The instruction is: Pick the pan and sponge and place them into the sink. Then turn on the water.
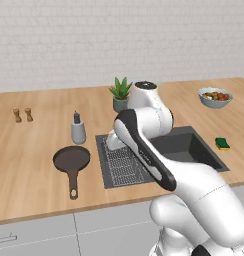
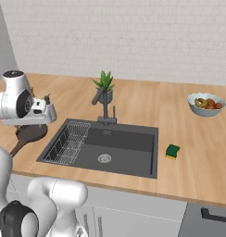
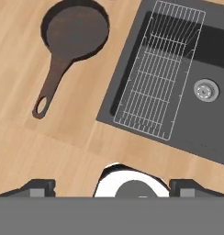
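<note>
On your far left, two small shakers (image 1: 22,115) stand well apart from everything else, with bare bench (image 1: 29,165) around them. Next comes the pan (image 1: 72,160), flat on the bench just left of the sink (image 2: 133,152), its handle pointing toward the front edge; a soap bottle (image 1: 78,129) stands just behind it. You have open wood between the pan's rim and the sink's left edge. The end effector (image 2: 46,110) hangs above that left edge, over the wire rack (image 3: 159,69), holding nothing; its fingertips (image 3: 38,187) sit wide apart. The basin and its drain (image 3: 206,89) lie bare. The faucet (image 2: 104,104) and a potted plant (image 2: 104,85) stand behind. Right of the sink, the sponge (image 2: 172,151) rests near the rim, and a fruit bowl (image 2: 206,103) sits farther back.
</note>
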Controlling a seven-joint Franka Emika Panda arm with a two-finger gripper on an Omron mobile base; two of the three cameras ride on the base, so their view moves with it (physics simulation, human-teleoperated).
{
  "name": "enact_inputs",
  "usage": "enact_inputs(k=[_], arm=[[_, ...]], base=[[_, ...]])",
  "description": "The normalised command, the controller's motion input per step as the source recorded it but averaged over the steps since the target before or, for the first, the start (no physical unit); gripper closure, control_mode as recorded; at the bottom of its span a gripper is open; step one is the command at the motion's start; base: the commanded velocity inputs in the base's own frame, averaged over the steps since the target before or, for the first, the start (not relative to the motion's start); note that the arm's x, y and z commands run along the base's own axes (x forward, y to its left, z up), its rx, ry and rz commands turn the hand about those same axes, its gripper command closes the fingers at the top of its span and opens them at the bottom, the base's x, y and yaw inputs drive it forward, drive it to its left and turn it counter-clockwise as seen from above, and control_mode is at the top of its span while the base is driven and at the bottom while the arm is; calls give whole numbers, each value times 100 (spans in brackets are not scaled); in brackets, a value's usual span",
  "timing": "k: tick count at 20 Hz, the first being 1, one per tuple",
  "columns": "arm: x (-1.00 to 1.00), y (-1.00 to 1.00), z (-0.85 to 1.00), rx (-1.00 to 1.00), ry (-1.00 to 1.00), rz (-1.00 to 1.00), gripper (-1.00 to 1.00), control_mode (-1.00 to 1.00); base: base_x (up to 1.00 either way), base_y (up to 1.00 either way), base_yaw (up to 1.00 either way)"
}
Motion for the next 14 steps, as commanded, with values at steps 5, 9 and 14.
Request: enact_inputs(k=[5, 9, 14], arm=[[7, 58, -25, 0, 3, 5, -100, -100], [13, 56, -24, 0, 2, 3, -100, -100], [23, 59, -33, 2, 0, 0, -100, -100]], base=[[0, 0, 0], [0, 0, 0], [0, 0, 0]])
